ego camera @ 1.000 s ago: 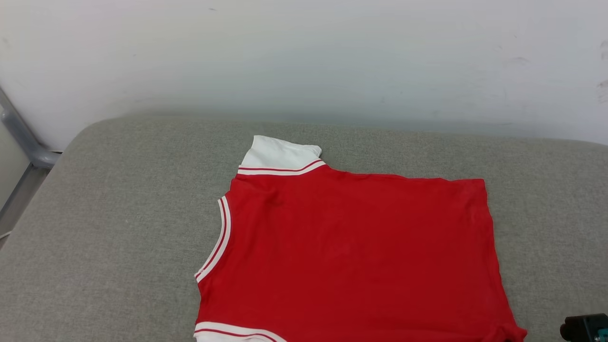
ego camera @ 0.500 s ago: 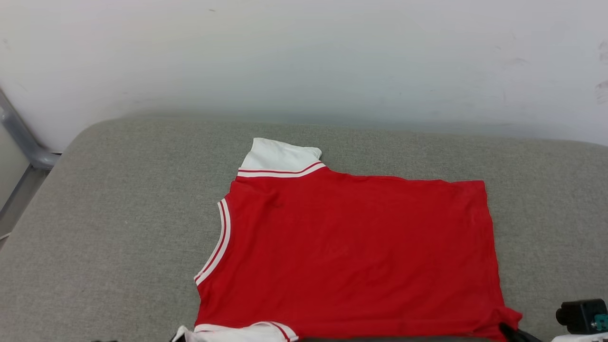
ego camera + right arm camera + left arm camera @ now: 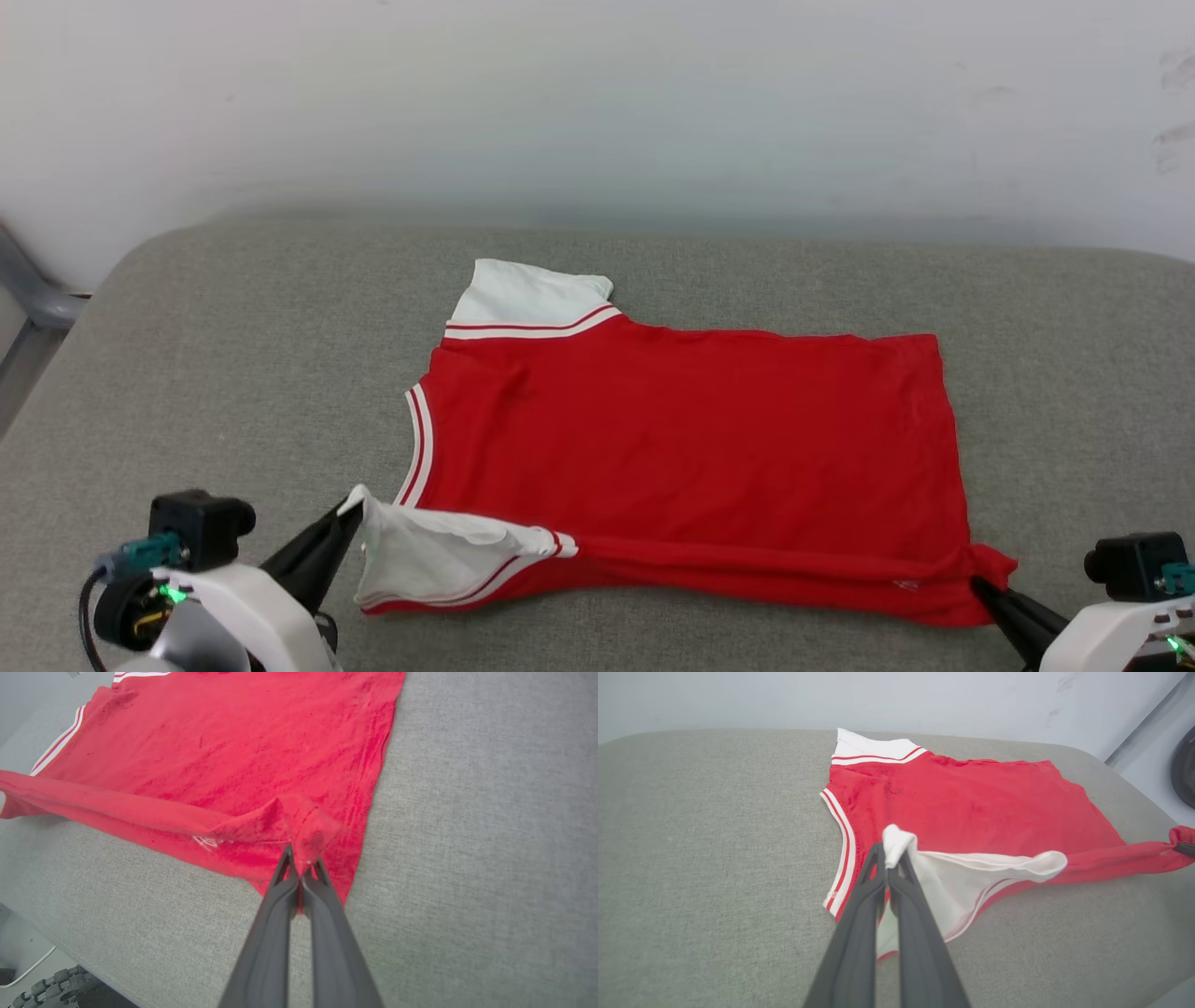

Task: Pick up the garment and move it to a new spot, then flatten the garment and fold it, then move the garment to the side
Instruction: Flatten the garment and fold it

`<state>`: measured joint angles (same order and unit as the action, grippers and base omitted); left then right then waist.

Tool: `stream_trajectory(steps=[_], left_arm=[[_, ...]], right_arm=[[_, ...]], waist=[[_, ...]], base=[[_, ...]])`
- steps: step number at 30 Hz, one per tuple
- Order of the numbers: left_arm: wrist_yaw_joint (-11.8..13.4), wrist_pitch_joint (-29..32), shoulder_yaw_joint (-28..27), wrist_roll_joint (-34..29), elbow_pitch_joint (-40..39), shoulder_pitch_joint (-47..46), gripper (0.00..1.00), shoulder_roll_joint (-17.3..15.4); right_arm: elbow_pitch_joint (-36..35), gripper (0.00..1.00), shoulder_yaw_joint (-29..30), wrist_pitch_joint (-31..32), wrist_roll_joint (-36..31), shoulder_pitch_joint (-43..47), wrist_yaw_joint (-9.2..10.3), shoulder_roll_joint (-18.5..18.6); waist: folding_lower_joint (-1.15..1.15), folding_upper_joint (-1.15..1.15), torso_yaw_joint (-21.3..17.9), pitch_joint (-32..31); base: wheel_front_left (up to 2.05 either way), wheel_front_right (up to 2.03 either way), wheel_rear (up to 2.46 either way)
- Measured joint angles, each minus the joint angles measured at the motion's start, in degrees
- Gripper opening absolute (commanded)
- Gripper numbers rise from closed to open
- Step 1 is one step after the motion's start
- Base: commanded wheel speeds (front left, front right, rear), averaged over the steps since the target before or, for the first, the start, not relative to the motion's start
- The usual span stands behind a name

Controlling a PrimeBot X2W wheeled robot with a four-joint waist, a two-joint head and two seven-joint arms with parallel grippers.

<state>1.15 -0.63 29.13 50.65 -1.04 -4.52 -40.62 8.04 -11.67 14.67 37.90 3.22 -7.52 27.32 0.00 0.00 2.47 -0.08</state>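
open grey cushion [image 3: 233, 373] left and right of garment [image 3: 691, 448], wall [image 3: 597, 112] behind

A: Setting?
B: It is looking like a bare test room, possibly a lab. A wide grey upholstered cushion [image 3: 233, 373] is lying against a plain white wall [image 3: 597, 112], which is showing scuff marks [image 3: 1172, 65].
A: Other evidence?
B: A grey metal bar [image 3: 42, 306] is running along the cushion's left end.

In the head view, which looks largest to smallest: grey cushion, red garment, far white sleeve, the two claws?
1. grey cushion
2. garment
3. far white sleeve
4. left claw and right claw: their dark fingers look alike, so I do not rank one above the other.
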Motion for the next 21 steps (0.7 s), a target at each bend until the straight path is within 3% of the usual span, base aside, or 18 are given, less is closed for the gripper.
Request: stream_trajectory(steps=[11,21], left_arm=[[-4.6,3.6,1.1,-1.7,7.7,-13.5,0.0,1.1],[-7.6,3.6,4.0,-3.0,19.9,-22.9,0.0,4.6]], right_arm=[[1.8,0.0,-1.0,0.1,0.3,-8.1,0.0,0.2],[6.4,0.0,-3.3,1.3,-1.6,-17.0,0.0,-0.1]], waist=[[0.01,0.0,-1.2,6.5],[0.01,0.0,-2.3,13.8]], base=[[0.0,0.0,0.0],[0.0,0.0,0.0]])
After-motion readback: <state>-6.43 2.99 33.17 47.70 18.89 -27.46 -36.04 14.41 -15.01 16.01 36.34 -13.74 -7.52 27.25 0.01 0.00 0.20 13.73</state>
